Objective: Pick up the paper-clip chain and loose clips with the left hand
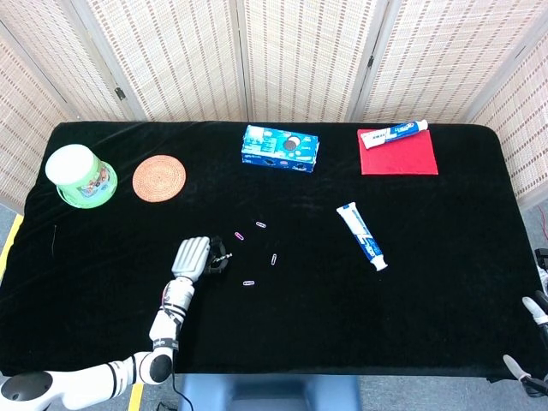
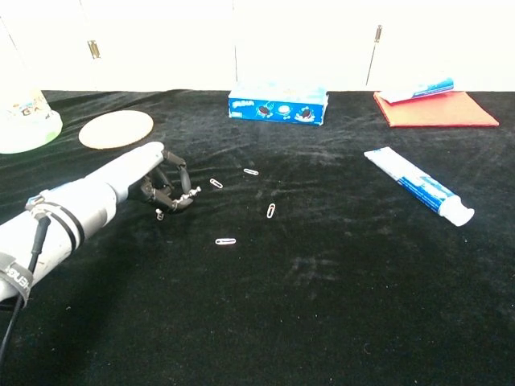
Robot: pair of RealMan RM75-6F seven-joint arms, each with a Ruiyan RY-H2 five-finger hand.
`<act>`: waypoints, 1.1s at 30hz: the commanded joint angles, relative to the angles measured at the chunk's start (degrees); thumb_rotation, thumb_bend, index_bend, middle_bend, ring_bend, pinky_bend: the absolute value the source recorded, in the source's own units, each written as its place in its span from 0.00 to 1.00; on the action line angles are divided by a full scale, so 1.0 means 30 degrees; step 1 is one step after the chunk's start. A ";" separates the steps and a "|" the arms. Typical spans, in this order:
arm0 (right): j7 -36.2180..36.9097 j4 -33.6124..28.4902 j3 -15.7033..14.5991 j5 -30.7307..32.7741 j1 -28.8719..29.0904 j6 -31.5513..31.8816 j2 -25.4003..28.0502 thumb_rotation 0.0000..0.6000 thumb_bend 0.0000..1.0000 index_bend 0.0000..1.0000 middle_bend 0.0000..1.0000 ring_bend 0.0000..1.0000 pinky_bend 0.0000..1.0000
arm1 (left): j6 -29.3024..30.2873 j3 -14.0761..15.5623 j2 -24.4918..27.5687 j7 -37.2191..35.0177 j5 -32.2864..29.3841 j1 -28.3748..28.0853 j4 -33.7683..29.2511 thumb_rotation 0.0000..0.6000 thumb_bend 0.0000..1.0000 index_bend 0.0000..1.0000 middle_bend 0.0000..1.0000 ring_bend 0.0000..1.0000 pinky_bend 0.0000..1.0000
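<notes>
The chain [image 2: 183, 195] lay in the curled fingers of the left hand [image 2: 159, 186], low over the black worktop [image 2: 322, 305]; only a short silvery run of links showed past the fingertips, likely pinched there so it could be lifted clear of the cloth. In the head view the left hand [image 1: 193, 256] hid most of it. Four loose clips stayed on the worktop just right of the hand, apart from one another: one pink [image 1: 240, 236], one near it [image 1: 261, 225], one further right [image 1: 273, 259], one nearest the robot [image 1: 249, 282]. They looked thin and flat, so awkward to pinch. The right hand [image 1: 533, 312] hung off the worktop's edge, open and empty.
</notes>
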 commanded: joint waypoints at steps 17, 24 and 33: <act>-0.0140 -0.0266 -0.0278 -0.0472 0.0427 -0.0679 0.0212 1.00 0.24 0.00 0.00 0.00 0.00 | 0.1368 -0.0083 0.0665 0.3359 -0.1237 -0.0086 -0.6138 1.00 0.67 0.82 1.00 1.00 1.00; -0.0087 -0.0023 -0.0505 -0.0622 0.0383 -0.0749 0.0157 1.00 0.24 0.00 0.00 0.00 0.00 | 0.1283 0.0534 -0.0501 0.4167 -0.2262 -0.0325 -0.6519 1.00 0.67 0.82 1.00 1.00 1.00; 0.0777 0.0695 -0.0488 -0.0198 -0.0243 0.0045 -0.0015 1.00 0.24 0.00 0.00 0.00 0.00 | 0.0303 0.0515 -0.1649 0.3988 -0.2505 -0.0986 -0.4762 1.00 0.67 0.83 1.00 1.00 1.00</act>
